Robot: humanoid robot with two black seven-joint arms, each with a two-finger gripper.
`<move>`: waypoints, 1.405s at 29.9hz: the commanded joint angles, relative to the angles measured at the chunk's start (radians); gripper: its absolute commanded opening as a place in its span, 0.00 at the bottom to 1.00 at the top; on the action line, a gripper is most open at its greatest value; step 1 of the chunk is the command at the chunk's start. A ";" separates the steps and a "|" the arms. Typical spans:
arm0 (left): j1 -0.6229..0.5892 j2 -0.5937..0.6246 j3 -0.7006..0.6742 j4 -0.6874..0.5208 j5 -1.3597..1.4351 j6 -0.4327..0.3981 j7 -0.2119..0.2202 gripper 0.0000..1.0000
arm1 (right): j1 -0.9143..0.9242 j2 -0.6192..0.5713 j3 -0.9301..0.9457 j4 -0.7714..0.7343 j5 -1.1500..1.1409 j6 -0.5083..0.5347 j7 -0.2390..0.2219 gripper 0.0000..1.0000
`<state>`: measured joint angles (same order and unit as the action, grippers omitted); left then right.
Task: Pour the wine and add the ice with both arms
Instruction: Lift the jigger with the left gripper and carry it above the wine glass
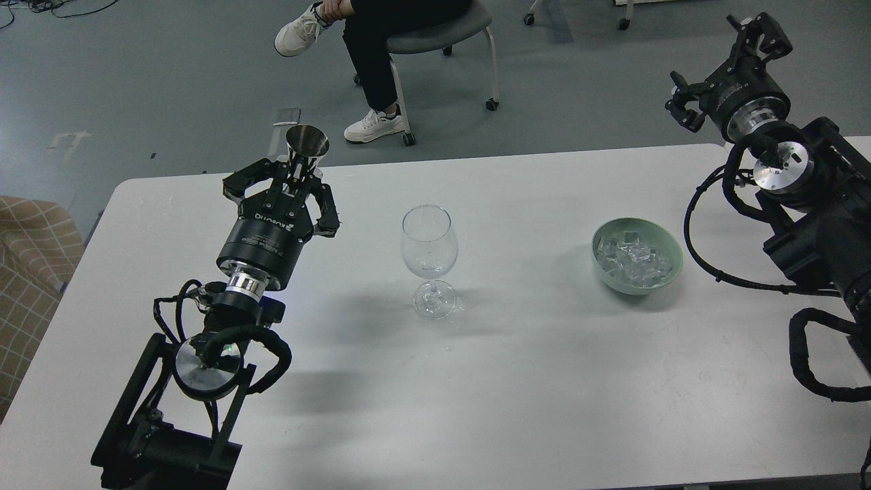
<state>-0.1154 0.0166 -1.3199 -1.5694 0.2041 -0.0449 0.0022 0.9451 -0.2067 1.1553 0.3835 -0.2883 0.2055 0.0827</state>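
A clear stemmed glass (pixel 429 258) stands upright at the middle of the white table (pixel 517 381). My left gripper (pixel 297 178) is shut on a small steel measuring cup (pixel 307 145), held upright to the left of the glass, apart from it. A pale green bowl (pixel 665 274) holds a pile of clear ice cubes (pixel 633 260) to the right of the glass. My right gripper (pixel 722 76) is open and empty, raised beyond the table's far right edge, above and behind the bowl. No stream of wine shows.
A person sits on a wheeled grey chair (pixel 435 34) beyond the table's far edge. A brown checked seat (pixel 27 252) stands off the left edge. Grey floor lies behind the table.
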 commanded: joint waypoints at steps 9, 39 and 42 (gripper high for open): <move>0.000 0.009 0.030 -0.023 0.100 0.019 0.010 0.00 | 0.000 0.000 0.001 0.000 0.000 0.000 0.000 1.00; -0.041 0.016 0.123 -0.029 0.391 0.020 0.013 0.00 | -0.012 -0.002 0.000 0.002 0.000 0.002 0.000 1.00; -0.056 0.017 0.140 -0.029 0.432 0.019 0.013 0.00 | -0.012 -0.002 0.000 0.002 0.000 0.002 0.000 1.00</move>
<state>-0.1580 0.0326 -1.1947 -1.5956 0.5998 -0.0242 0.0153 0.9327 -0.2085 1.1547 0.3849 -0.2883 0.2071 0.0825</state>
